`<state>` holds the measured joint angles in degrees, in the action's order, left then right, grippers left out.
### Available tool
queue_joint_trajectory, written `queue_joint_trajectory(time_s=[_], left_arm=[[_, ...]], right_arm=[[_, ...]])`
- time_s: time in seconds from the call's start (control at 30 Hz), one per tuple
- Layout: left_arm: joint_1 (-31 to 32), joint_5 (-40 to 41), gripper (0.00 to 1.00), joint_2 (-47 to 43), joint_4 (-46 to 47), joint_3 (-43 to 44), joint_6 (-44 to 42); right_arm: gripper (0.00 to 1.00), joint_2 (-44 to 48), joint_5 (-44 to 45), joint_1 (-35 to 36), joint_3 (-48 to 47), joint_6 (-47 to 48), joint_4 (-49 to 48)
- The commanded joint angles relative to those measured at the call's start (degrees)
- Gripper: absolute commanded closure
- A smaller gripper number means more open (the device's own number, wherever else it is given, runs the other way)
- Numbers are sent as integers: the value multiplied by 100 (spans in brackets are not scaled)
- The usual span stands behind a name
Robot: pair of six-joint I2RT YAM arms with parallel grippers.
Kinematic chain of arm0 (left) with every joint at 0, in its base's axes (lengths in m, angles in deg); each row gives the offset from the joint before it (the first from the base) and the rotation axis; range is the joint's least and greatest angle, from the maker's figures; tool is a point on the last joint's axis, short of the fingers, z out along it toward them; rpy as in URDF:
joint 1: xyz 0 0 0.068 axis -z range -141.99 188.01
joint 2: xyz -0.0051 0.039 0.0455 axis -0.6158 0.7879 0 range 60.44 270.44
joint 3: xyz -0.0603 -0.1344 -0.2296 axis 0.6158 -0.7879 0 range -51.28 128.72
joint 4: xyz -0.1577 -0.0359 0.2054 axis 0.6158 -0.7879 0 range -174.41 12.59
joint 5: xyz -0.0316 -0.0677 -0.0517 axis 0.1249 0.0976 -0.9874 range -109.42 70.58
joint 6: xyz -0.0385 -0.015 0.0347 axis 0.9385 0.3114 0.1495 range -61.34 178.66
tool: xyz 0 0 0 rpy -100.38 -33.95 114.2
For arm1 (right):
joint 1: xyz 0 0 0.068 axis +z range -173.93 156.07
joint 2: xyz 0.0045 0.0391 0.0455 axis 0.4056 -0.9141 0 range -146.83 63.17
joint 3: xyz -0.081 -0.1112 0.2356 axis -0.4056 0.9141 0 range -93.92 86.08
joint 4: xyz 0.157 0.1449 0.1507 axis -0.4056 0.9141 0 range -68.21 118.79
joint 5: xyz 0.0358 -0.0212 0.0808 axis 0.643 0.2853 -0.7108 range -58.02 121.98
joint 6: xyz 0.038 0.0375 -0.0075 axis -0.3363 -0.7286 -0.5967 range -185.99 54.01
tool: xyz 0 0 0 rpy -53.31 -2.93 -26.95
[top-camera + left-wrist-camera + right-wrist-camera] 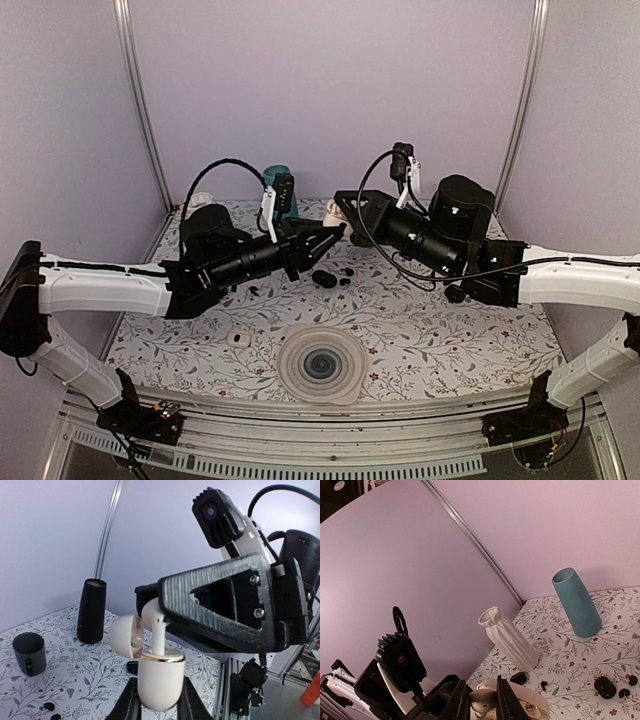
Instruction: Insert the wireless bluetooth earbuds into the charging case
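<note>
My left gripper (159, 692) is shut on a white charging case (159, 680) with a gold rim, held upright above the table with its lid (125, 636) hinged open to the left. A white stemmed earbud (159, 635) stands with its stem down in the case's mouth. My right gripper (484, 700) is shut on the earbud's head (482, 701), with the case's lid (535, 705) just below. In the top view the two grippers (330, 238) (347, 218) meet tip to tip over the table's far middle. No second earbud shows.
Black oval pieces (323, 277) and smaller black bits (346, 272) lie on the floral table under the grippers. A teal vase (576, 602) and a white ribbed vase (507, 639) stand at the back. A black cylinder (91, 611), a dark mug (28, 652) and a round ribbed dish (321, 364) are nearby.
</note>
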<state>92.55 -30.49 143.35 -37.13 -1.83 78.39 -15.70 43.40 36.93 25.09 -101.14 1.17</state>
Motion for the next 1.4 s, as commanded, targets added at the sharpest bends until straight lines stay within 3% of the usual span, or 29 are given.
queue_joint_trajectory(time_s=[0.0, 0.9, 1.13, 1.37], left_arm=[[21, 211, 100, -256, 351, 153, -83], [21, 251, 100, -341, 332, 112, -138], [-1, 177, 100, -332, 312, 51, -110], [-123, -27, 100, -448, 409, -132, 38]], right_arm=[[83, -150, -228, 127, 98, 53, 347], [82, -255, -325, 207, 45, 38, 509], [66, -105, -338, 206, -4, 0, 647], [58, 212, -270, 84, -105, 0, 1055]])
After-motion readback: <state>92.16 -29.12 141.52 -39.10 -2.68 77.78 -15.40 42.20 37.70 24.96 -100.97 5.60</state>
